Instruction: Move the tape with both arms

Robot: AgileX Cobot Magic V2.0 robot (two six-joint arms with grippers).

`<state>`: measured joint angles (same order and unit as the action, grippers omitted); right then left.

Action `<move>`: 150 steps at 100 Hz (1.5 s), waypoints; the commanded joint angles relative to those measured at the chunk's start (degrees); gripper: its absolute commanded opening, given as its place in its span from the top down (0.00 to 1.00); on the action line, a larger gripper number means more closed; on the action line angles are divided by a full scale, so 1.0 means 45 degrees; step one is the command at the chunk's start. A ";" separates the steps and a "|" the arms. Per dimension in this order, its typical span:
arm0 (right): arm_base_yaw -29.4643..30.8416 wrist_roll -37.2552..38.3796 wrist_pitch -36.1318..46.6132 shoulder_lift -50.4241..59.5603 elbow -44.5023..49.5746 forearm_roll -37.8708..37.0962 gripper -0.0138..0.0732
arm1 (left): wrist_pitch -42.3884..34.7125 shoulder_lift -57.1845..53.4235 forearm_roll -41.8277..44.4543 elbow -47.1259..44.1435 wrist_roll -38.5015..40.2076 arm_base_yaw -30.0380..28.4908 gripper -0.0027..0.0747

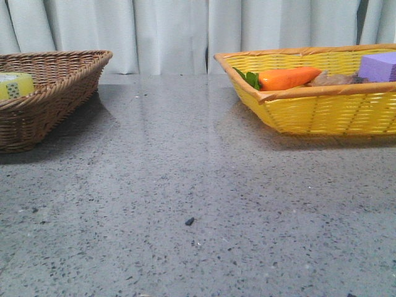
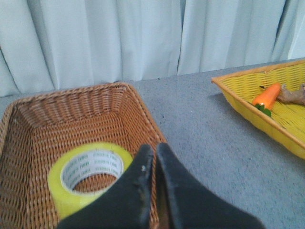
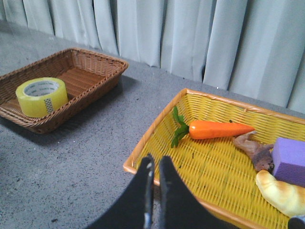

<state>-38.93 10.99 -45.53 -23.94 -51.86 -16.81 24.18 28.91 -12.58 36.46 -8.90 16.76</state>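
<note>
The yellow tape roll (image 2: 76, 183) lies flat in the brown wicker basket (image 2: 28, 119), white core with green print facing up. It also shows in the right wrist view (image 3: 42, 97) with its dotted label, and at the far left of the front view (image 1: 15, 85). My left gripper (image 2: 154, 150) is shut and empty, above the basket's near right rim, beside the roll. My right gripper (image 3: 156, 160) is shut and empty, above the near corner of the yellow basket (image 3: 157, 138). Neither gripper shows in the front view.
The yellow basket (image 1: 322, 108) at the right holds an orange carrot (image 3: 217, 129), a purple block (image 3: 289, 161), a brown root piece (image 3: 252, 148) and a bread-like item (image 3: 281, 191). The brown basket (image 1: 55, 80) stands at the left. Grey speckled tabletop (image 1: 185, 185) lies between; curtain behind.
</note>
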 commanded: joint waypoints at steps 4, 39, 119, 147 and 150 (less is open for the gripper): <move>0.0125 0.0145 0.1457 0.1496 0.1058 -0.0838 0.93 | -0.1167 -0.1419 -0.0314 -0.0901 0.0080 -0.0011 0.99; 0.0181 0.0145 0.2131 0.4453 0.3438 -0.2058 0.93 | -0.1243 -0.5931 -0.0314 -0.3319 0.0080 -0.0011 0.99; 0.0181 0.0145 0.2298 0.4626 0.3906 -0.2277 0.93 | -0.1219 -0.6841 -0.0314 -0.3708 0.0080 -0.0011 0.99; 0.0181 0.0145 0.2298 0.4626 0.3906 -0.2277 0.93 | -0.3066 -0.6841 0.0482 -0.5435 0.0149 -0.0703 0.99; 0.0181 0.0145 0.2298 0.4626 0.3906 -0.2277 0.93 | -0.3583 -0.6841 0.0486 -0.5704 0.0228 -0.0918 0.99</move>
<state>-38.51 11.71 -39.60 -2.39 -33.16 -25.13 17.79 -0.40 -11.08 11.80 -8.90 14.71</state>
